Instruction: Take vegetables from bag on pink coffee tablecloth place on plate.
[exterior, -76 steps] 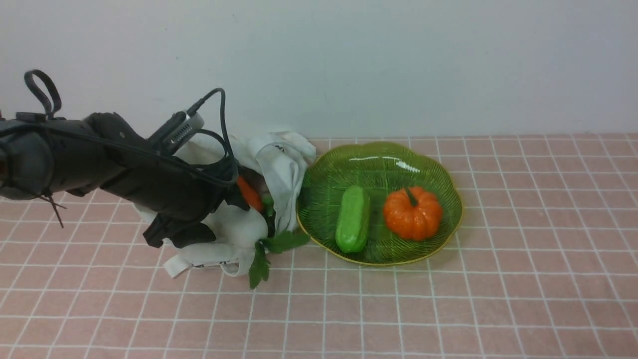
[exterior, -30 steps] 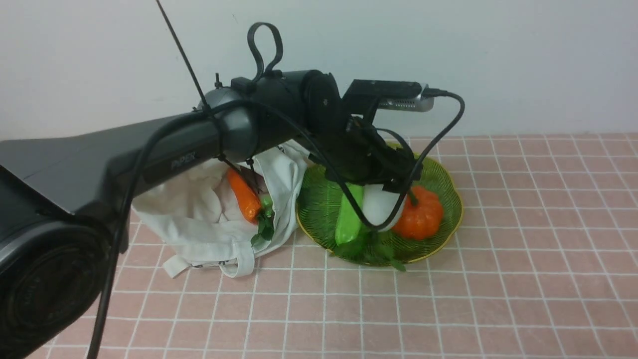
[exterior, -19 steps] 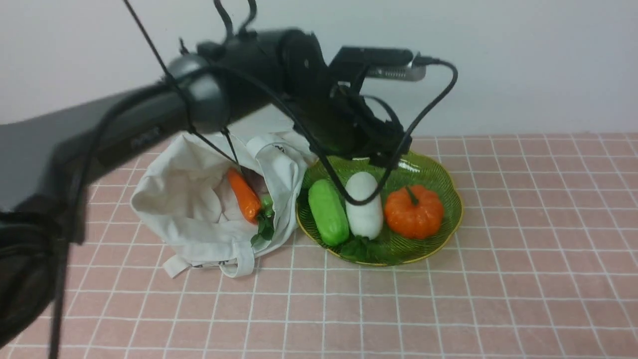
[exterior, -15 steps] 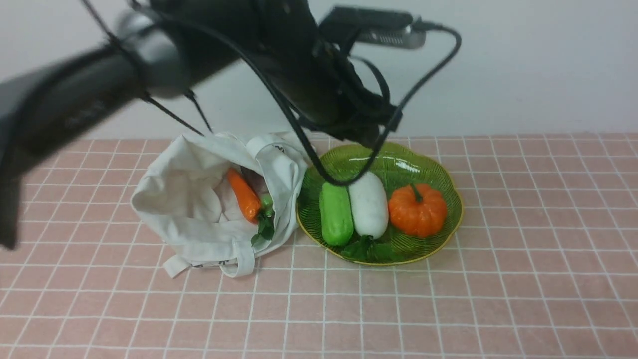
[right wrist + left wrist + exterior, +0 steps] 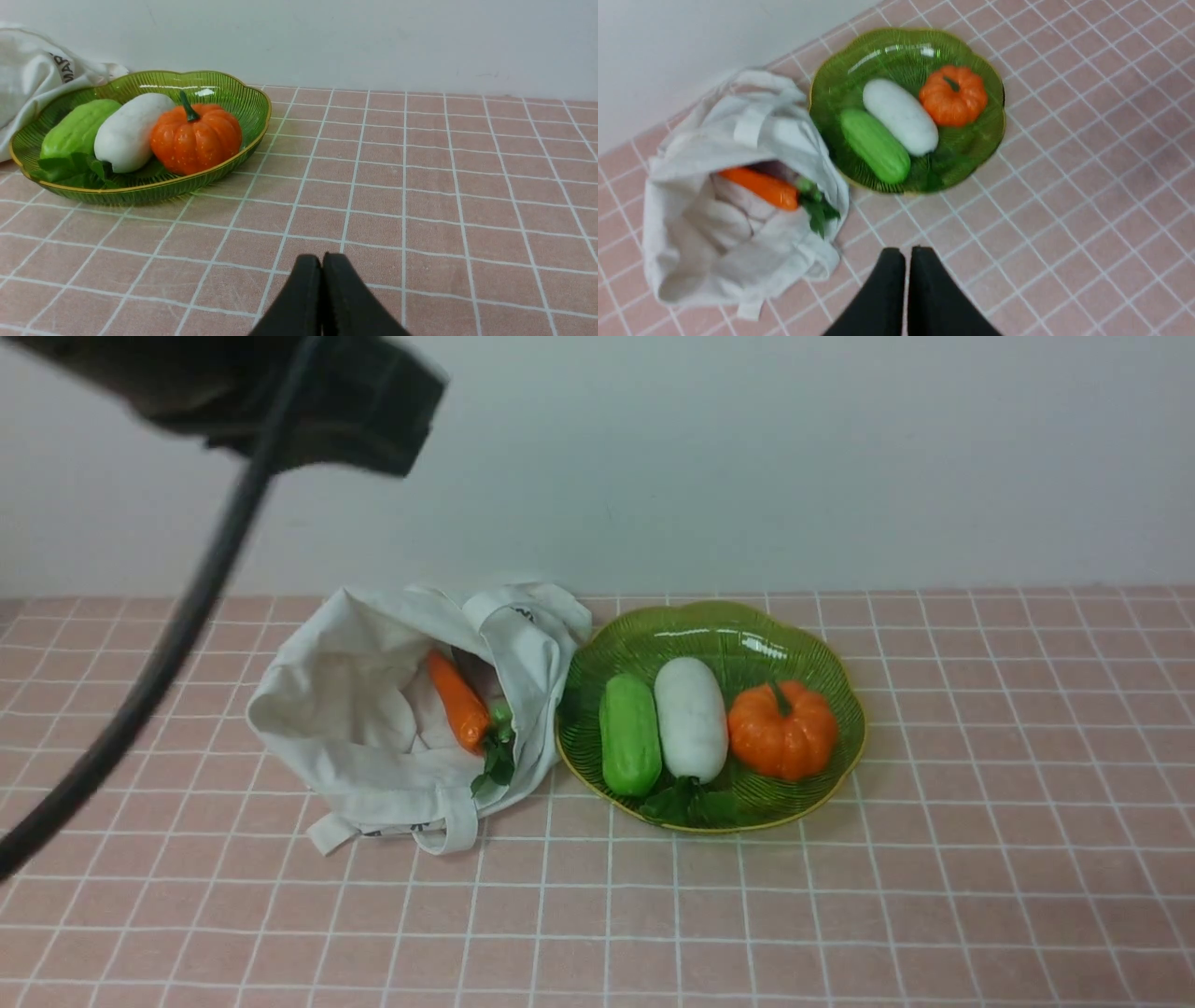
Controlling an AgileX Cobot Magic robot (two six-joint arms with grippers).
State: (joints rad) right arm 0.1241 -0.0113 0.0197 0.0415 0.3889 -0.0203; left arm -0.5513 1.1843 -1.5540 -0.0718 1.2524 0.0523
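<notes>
The white radish lies on the green plate between the green cucumber and the orange pumpkin; its leaves point to the front rim. The orange carrot lies inside the open off-white bag, left of the plate. My left gripper is shut and empty, high above the pink cloth in front of the bag and plate. My right gripper is shut and empty, low over the cloth to the right of the plate.
A blurred part of my left arm and its cable cross the upper left of the front view. A white wall stands right behind the bag and plate.
My left gripper carried the radish from the bag to the plate, let it go between cucumber and pumpkin, then rose and drew back to the left. The cucumber shifted left.
</notes>
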